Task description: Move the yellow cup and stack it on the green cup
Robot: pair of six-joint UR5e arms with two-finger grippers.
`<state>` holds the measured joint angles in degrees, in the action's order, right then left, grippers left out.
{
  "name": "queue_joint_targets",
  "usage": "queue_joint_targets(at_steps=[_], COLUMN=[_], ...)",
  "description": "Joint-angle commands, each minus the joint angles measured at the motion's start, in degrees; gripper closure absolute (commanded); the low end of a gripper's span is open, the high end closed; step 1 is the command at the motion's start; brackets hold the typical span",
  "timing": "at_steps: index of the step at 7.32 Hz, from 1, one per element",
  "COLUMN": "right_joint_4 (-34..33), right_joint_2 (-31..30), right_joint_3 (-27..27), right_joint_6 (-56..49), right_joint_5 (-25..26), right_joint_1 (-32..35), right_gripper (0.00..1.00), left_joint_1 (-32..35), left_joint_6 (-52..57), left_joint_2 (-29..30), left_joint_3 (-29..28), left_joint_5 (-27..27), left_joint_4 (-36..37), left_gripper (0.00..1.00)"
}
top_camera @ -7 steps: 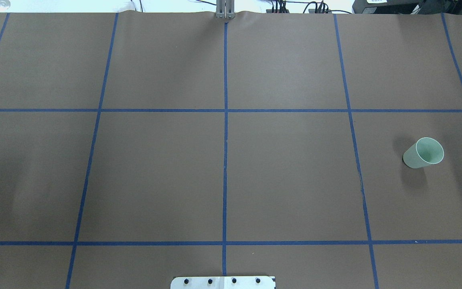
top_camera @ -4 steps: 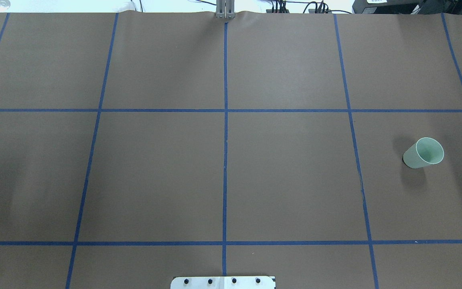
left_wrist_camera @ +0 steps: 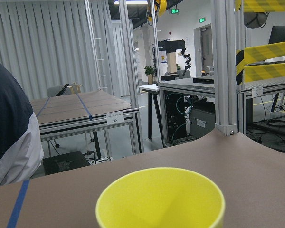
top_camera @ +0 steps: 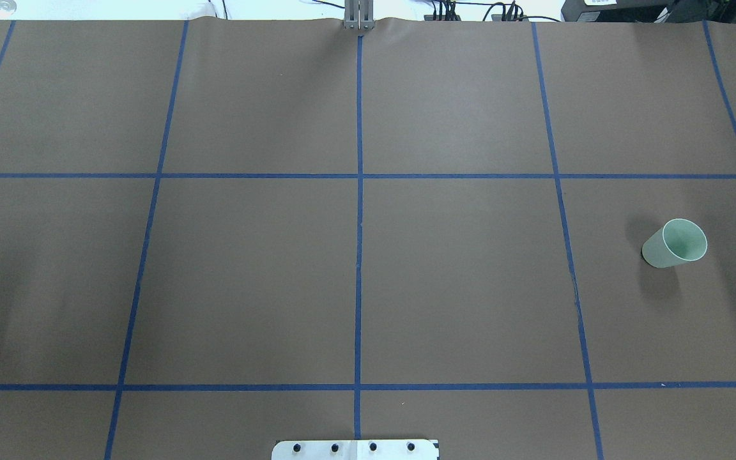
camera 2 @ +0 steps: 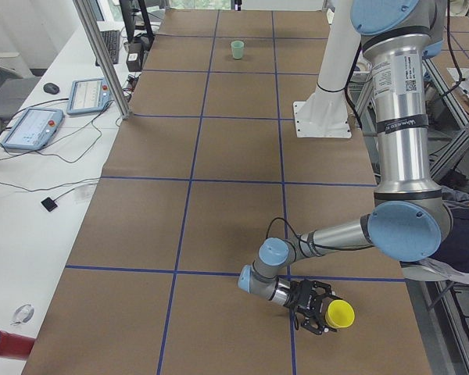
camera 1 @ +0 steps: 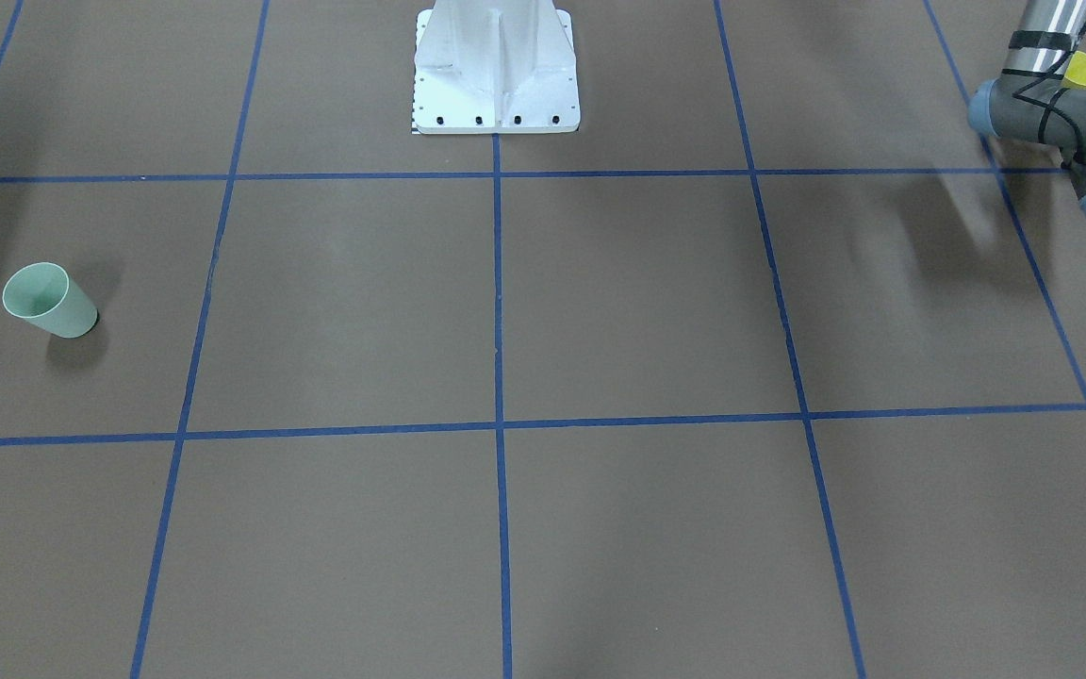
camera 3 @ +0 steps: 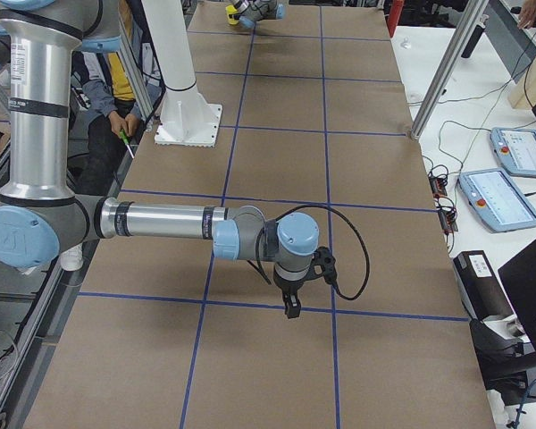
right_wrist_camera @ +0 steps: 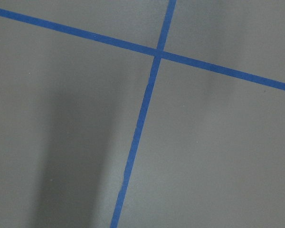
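Observation:
The yellow cup (camera 2: 341,314) stands at the tips of my left gripper (camera 2: 319,309), near the table's robot-side edge at my far left. It fills the bottom of the left wrist view (left_wrist_camera: 161,202) and peeks out behind the left wrist in the front-facing view (camera 1: 1083,70). No fingers show there, so I cannot tell whether the gripper is shut on it. The green cup (top_camera: 674,243) stands alone at the right (camera 1: 49,301). My right gripper (camera 3: 291,308) hangs over a blue tape cross (right_wrist_camera: 157,53); I cannot tell its state.
Brown table paper with a blue tape grid (top_camera: 359,255). The robot's white base (camera 1: 496,66) stands at the robot-side edge. Touch panels (camera 2: 33,126) and cables lie on the side bench. A seated person (camera 3: 116,98) is beside the base.

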<state>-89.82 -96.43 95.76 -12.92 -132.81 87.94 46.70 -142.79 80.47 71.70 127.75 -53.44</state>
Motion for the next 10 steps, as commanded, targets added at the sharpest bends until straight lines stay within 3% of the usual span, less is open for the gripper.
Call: queue_joint_targets(at_steps=[1,2,3,4,8,10], right_joint_4=[0.1,0.1,0.1,0.1,0.1,0.1], right_joint_2=[-0.1,-0.1,-0.1,-0.1,-0.3,-0.3], right_joint_3=[-0.1,-0.1,-0.1,-0.1,-0.1,-0.1], right_joint_6=[0.0,0.0,0.0,0.0,0.0,0.1], right_joint_5=[0.0,0.0,0.0,0.0,0.1,0.0], right_joint_1=[0.0,0.0,0.0,0.0,0.0,0.0], right_gripper=[0.00,0.00,0.00,0.00,0.00,0.00], left_joint_1=[-0.1,-0.2,-0.3,-0.3,-0.5,-0.3], left_joint_6=[0.0,0.1,0.2,0.5,9.3,13.1], left_joint_2=[-0.1,-0.1,-0.1,-0.1,-0.5,-1.4], left_joint_3=[-0.7,-0.7,-0.6,-0.6,0.3,0.6], left_joint_5=[0.0,0.0,0.0,-0.1,-2.2,-8.7], left_joint_4=[-0.4,-0.4,-0.4,-0.4,2.0,2.5], left_gripper=[0.02,0.19,0.49,0.61,0.61,0.61])
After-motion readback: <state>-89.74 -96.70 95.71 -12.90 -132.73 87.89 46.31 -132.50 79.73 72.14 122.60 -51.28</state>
